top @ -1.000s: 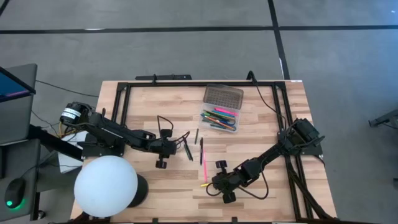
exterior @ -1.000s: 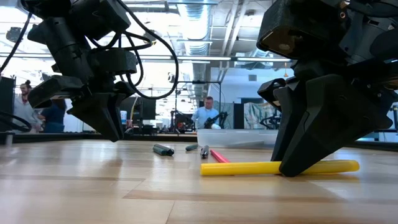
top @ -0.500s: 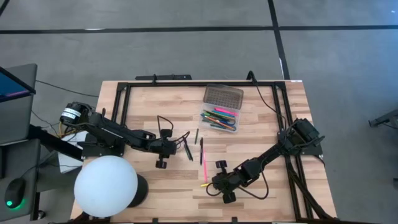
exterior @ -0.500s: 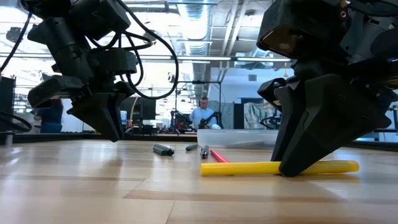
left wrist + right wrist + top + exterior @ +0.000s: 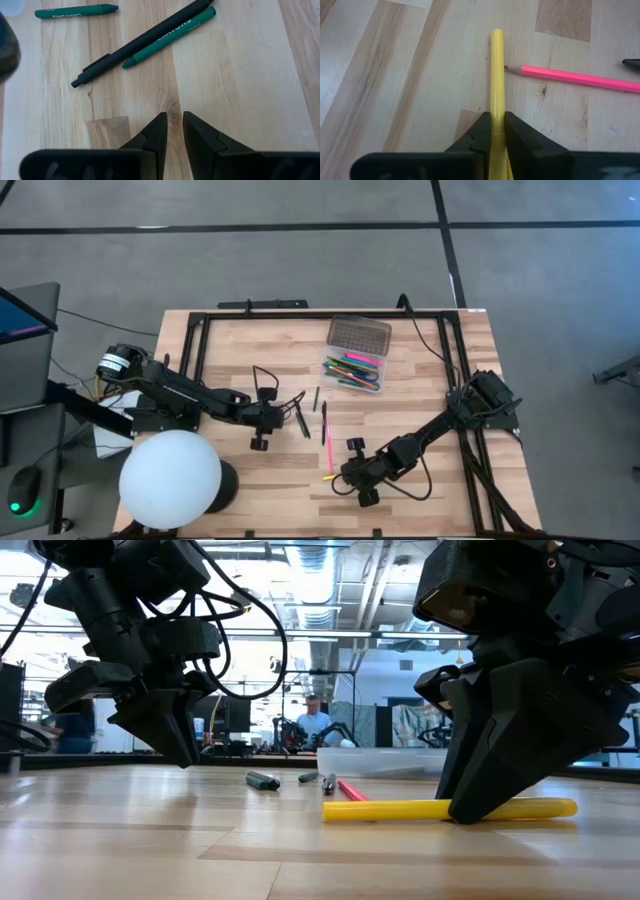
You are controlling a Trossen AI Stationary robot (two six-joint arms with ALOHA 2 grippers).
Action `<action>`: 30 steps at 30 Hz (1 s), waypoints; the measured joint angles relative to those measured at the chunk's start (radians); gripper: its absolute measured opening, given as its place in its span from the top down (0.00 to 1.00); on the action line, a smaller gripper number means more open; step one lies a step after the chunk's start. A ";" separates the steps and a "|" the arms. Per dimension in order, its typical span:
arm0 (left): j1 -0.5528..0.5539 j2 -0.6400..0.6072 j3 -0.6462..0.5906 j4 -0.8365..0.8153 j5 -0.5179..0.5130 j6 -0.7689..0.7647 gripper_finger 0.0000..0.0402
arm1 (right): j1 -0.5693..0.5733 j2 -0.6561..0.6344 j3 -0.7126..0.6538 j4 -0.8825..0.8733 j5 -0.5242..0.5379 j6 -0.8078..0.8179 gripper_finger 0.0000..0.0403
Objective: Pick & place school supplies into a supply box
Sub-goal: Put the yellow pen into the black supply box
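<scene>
Here the right claw (image 5: 493, 131) pinches a yellow pencil (image 5: 496, 80) lying on the bench (image 5: 420, 380), near a pink pencil (image 5: 575, 78). The left claw (image 5: 171, 131), almost pressed together, holds nothing. The supply box (image 5: 353, 366) sits near the middle of the back.

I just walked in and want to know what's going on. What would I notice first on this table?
The right gripper at the table's near edge has its fingers shut on a yellow pencil, with a pink pencil lying just beside the tip. Farther back sits the open box full of colourful pens. The left gripper hovers near a black pen.
</scene>
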 joint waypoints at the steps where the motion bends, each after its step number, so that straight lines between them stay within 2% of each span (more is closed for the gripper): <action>1: 0.000 0.000 0.000 0.000 0.000 0.000 0.86 | 0.000 0.000 0.000 0.000 0.000 0.000 0.93; 30: 0.000 0.000 0.000 0.006 0.000 0.008 0.86 | 0.000 0.000 0.000 0.012 0.000 0.002 0.89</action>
